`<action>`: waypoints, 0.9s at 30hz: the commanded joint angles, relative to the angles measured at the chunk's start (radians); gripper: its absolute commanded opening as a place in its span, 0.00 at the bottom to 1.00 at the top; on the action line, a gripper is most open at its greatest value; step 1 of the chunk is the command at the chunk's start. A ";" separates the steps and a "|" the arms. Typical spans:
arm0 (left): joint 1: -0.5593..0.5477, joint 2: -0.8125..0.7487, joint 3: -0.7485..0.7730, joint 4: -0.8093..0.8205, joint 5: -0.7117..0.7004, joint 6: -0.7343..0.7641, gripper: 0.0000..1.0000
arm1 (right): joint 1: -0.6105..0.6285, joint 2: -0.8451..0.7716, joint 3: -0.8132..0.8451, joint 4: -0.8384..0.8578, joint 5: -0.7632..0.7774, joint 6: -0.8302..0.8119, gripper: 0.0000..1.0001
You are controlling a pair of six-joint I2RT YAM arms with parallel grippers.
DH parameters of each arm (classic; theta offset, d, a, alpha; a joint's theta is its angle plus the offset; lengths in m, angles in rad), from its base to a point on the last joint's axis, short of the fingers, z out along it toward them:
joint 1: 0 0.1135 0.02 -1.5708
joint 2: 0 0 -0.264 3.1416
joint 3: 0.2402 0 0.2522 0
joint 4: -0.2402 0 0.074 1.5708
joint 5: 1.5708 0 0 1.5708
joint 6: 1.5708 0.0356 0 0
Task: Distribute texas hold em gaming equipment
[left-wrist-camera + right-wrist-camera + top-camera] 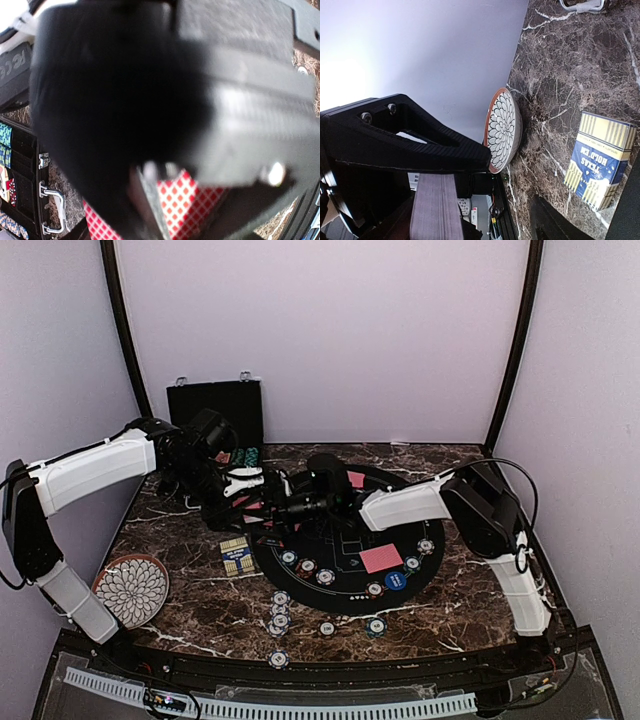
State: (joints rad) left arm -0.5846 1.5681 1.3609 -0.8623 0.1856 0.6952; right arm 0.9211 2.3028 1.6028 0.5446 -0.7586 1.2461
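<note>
While both arms meet over the back-left of the round black mat (395, 605), this reads as a deck handoff, so treat it as one. Left gripper (238, 483) is clamped on a stack of red-backed cards (182, 202); its wrist view shows the diamond pattern pinched low between the dark fingers. Right gripper (290, 508) has its jaws spread, and the right wrist view shows the edge of a card stack (434, 207) sitting between them; can't tell if the pads actually touch it. My call: square the right jaws to the stack's long edges and close fully before the left lets go, otherwise cards fan out or slide. Keep the deck level. Already out: two red cards (380, 558) on the mat, chips (306, 566) along its front rim and a cluster (279, 612) on the marble, blue button (395, 580), card box (236, 556). Plate (131, 590) at left, case (214, 410) at the back.
</note>
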 commanded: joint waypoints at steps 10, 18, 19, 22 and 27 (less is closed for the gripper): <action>0.003 -0.039 0.005 -0.008 0.001 0.007 0.00 | -0.057 -0.069 -0.151 0.045 0.026 0.000 0.65; 0.004 -0.041 -0.001 -0.004 -0.006 0.012 0.00 | -0.065 -0.123 -0.168 0.001 0.015 -0.043 0.61; 0.004 -0.042 -0.004 -0.004 -0.007 0.013 0.00 | -0.066 -0.131 -0.171 -0.004 0.012 -0.047 0.59; 0.003 -0.042 -0.012 0.002 -0.010 0.015 0.00 | -0.075 -0.171 -0.170 -0.021 -0.003 -0.060 0.51; 0.003 -0.043 -0.014 0.002 -0.015 0.016 0.00 | -0.080 -0.199 -0.173 -0.045 -0.011 -0.074 0.42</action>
State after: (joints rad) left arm -0.5854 1.5711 1.3529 -0.8619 0.1696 0.7002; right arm 0.8520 2.1590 1.4414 0.5194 -0.7609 1.1988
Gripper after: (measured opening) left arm 0.671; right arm 0.447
